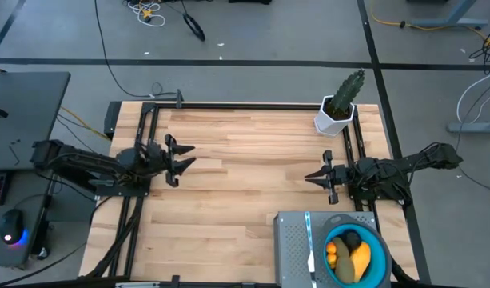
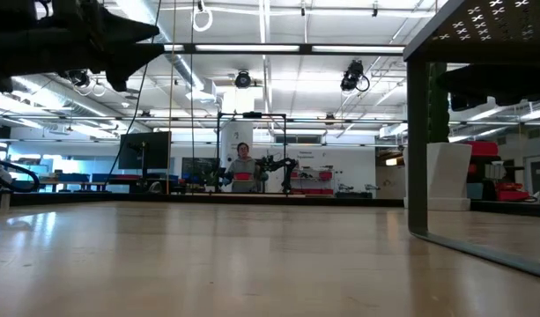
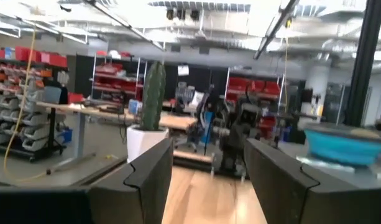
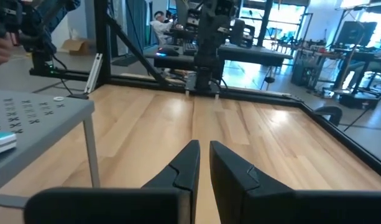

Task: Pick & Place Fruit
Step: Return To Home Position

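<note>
Two claws are hanging over the bare middle of the table [image 1: 245, 192], facing each other and well apart. The left claw [image 1: 189, 157] is half open, its fingers partly spread with nothing between them. The right claw [image 1: 311, 177] is clenching on nothing, its fingers drawn almost together. Beside the right arm, at the corner along the lower edge of the high view, a grey perforated shelf [image 1: 291, 240] is standing, and a blue strainer bowl [image 1: 380, 244] is resting on it. The fruit [image 1: 355, 254] is lying bunched inside the bowl: a yellow oblong piece [image 1: 361, 258], a black ball [image 1: 352, 238], an olive-brown oval [image 1: 344, 270] and orange-red bits [image 1: 332, 253]. A white knife [image 1: 310, 258] is lying on the shelf just beside the bowl. A cactus [image 1: 348, 90] is standing upright in a white pot [image 1: 332, 120] at the far right corner.
</note>
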`<state>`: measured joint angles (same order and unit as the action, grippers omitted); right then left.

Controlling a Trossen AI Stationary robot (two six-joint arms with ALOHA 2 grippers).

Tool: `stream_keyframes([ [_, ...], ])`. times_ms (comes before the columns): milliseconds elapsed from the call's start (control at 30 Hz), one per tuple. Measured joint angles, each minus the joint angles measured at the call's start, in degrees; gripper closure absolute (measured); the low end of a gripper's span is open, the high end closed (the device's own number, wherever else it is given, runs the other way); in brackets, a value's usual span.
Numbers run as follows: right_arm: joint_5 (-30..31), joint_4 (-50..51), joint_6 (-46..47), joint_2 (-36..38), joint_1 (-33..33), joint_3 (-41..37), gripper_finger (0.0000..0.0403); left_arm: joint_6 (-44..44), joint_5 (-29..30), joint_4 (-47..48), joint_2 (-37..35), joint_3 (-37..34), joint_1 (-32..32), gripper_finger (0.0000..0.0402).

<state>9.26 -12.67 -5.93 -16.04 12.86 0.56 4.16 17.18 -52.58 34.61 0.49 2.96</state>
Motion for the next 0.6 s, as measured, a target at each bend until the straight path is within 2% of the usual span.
stream_keyframes([
  [300,-0.38,1.88,-0.53,0.00,-0.04,0.00,0.0355,-1.83,0.16,9.04,0.74,-0.02,0.48,0.0194],
  [600,-0.39,2.26,-0.57,-0.01,-0.09,0.00,0.0355,-2.31,0.18,9.26,0.59,-0.04,0.48,0.0194],
])
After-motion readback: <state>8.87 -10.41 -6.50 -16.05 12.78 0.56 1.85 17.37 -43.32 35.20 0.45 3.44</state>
